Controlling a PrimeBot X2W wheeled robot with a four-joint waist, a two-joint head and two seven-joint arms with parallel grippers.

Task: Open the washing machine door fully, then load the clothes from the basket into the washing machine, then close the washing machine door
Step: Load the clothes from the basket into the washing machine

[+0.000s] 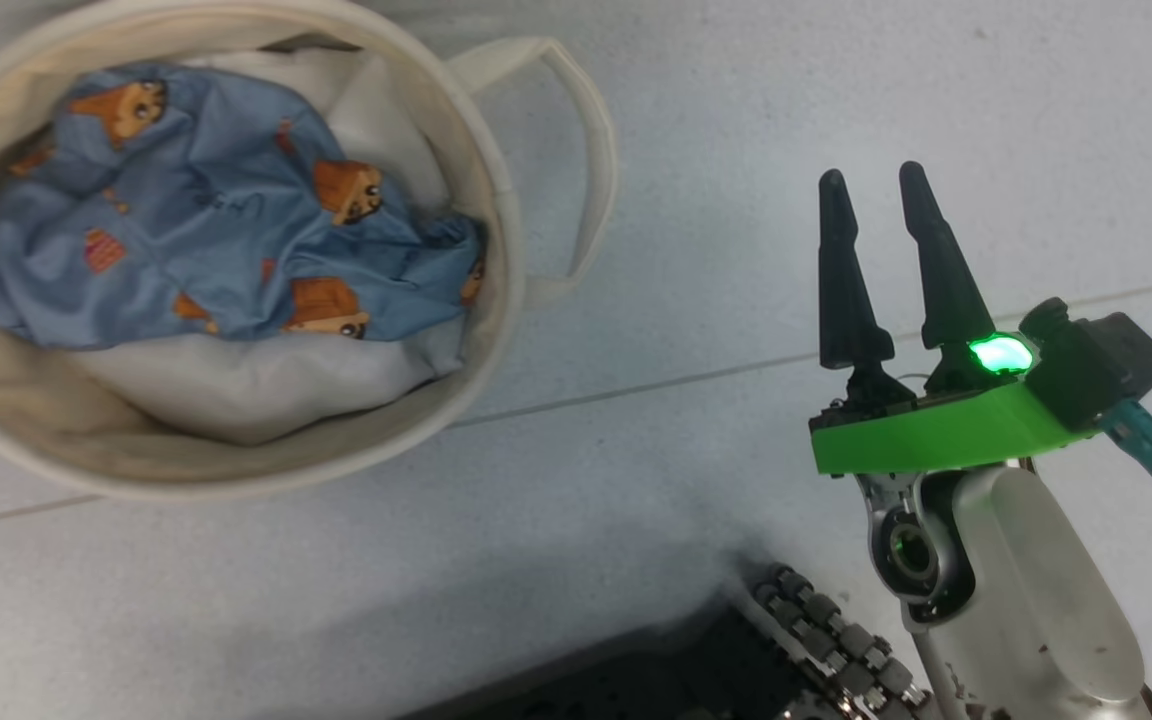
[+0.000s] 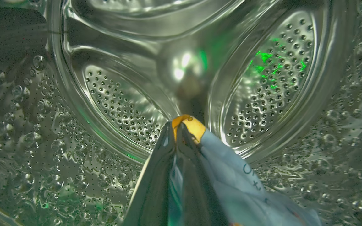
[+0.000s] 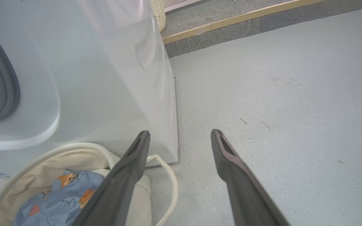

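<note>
In the head view, a blue bear-print garment (image 1: 216,230) lies in the basket (image 1: 502,200), and the right gripper (image 1: 873,178) is spread wide and empty over the floor. The left wrist view shows the left gripper (image 2: 176,129) pinching a light blue cloth (image 2: 228,163) inside the washing machine drum (image 2: 124,103).

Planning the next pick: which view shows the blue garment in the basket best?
Head view: the blue garment lies whole and unobstructed in the basket. Right wrist view catches part of it beside a finger. Left wrist view faces the drum.

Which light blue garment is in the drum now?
The held garment, pinched in the shut left gripper inside the perforated drum. The other garment lies crumpled in the basket.
</note>
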